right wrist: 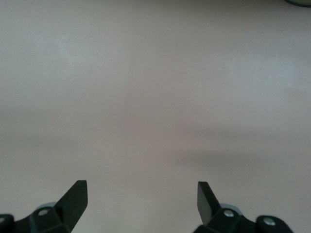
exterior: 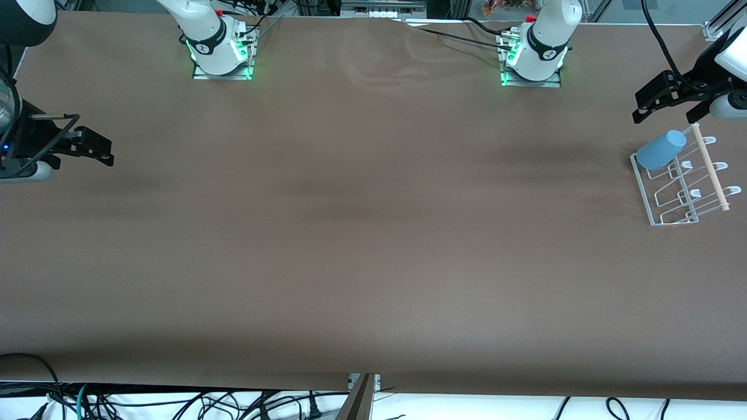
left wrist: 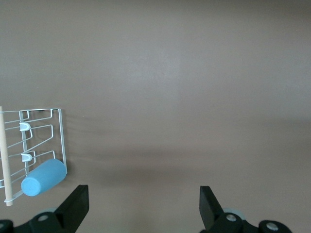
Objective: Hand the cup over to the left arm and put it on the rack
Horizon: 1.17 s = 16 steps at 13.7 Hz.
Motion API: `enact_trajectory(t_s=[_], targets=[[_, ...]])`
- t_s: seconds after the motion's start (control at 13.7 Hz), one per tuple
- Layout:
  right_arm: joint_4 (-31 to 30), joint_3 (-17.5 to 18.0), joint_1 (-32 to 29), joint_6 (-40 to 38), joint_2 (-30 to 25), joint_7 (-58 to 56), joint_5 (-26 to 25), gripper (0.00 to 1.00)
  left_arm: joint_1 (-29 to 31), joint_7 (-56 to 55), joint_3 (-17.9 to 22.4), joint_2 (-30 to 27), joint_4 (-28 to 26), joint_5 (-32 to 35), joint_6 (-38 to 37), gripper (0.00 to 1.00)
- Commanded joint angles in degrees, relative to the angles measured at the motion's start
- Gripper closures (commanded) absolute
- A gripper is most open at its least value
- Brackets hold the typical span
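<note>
Currently the cup (exterior: 660, 149) lies tilted on the rack (exterior: 645, 192), at the rack's corner farthest from the front camera and toward the table's middle. Its long axis runs across the rack's wires; one round end points up toward the wooden rod (exterior: 710, 168), the other end sits low at the rack's rim. Which end is the mouth cannot be told. In the left wrist view the cup (left wrist: 43, 177) shows on that same corner of the rack (left wrist: 62, 141), the rack cut off by the picture edge. Left gripper (exterior: 671, 104) hangs high above the table, off to the side of the rack, fingers spread wide, holding nothing, apart from the cup. Right gripper (exterior: 93, 146) waits at the right arm's end of the table, well apart from the rack, fingers likewise spread and empty. Table (exterior: 373, 233) between rack and right gripper is bare brown surface.
</note>
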Motion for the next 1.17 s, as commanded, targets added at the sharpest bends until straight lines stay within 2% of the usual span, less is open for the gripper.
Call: enact_trajectory(t_s=[0.0, 0.29, 1.1], targets=[[1.0, 0.2, -0.3, -0.2, 0.3, 0.0, 0.8, 0.0, -0.2, -0.7, -0.1, 0.5, 1.1, 0.0, -0.9, 0.0], [1.0, 0.2, -0.3, -0.2, 0.3, 0.0, 0.9, 0.0, -0.3, -0.7, -0.8, 0.8, 0.9, 2.0, -0.9, 0.0], [1.0, 0.2, -0.3, -0.2, 0.3, 0.0, 0.9, 0.0, 0.0, -1.4, -1.0, 2.0, 1.3, 2.1, -0.3, 0.0]])
